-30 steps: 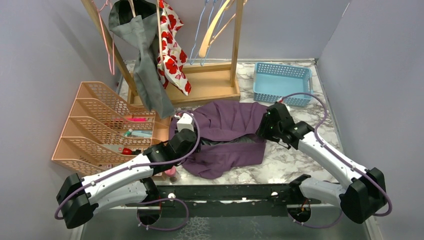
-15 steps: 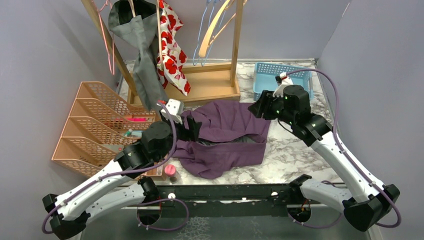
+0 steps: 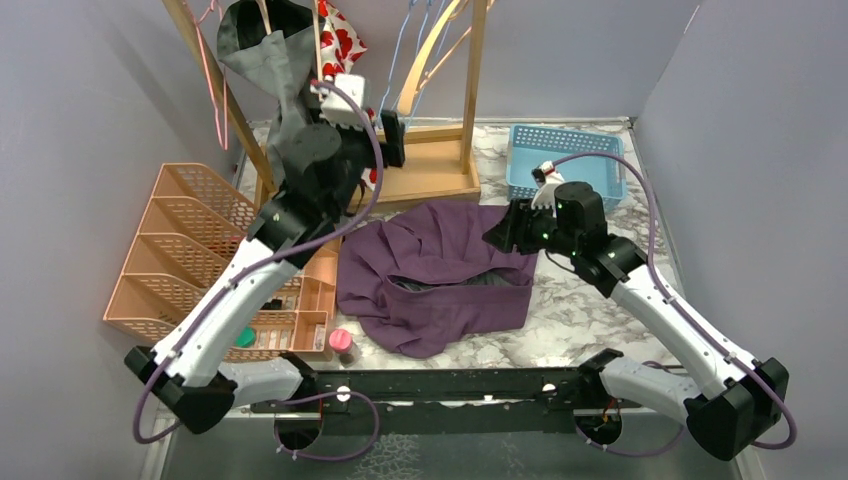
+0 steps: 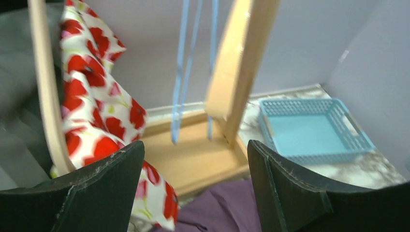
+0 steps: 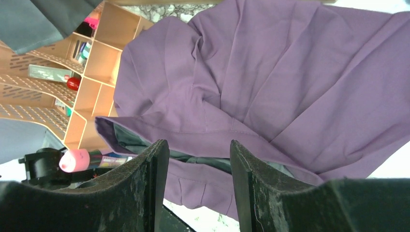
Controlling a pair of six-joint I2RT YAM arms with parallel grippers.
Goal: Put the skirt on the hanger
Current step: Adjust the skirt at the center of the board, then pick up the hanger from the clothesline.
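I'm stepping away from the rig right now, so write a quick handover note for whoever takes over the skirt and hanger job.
Left claw: open, empty, up at the rack near the blue hangers.
Right claw: open, empty, over the purple skirt.
Skirt: crumpled on the table in front of the rack, on no hanger.
Done: nothing visible yet.
Left: take a hanger, put the skirt on it.

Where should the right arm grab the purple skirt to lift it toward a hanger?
Probably the waistband. The skirt lies crumpled with its waist gaping toward the near side, grey lining showing, so that upper lip looks easiest to pinch. Bring the right gripper down from above, fingers straddling the lip near its right end.
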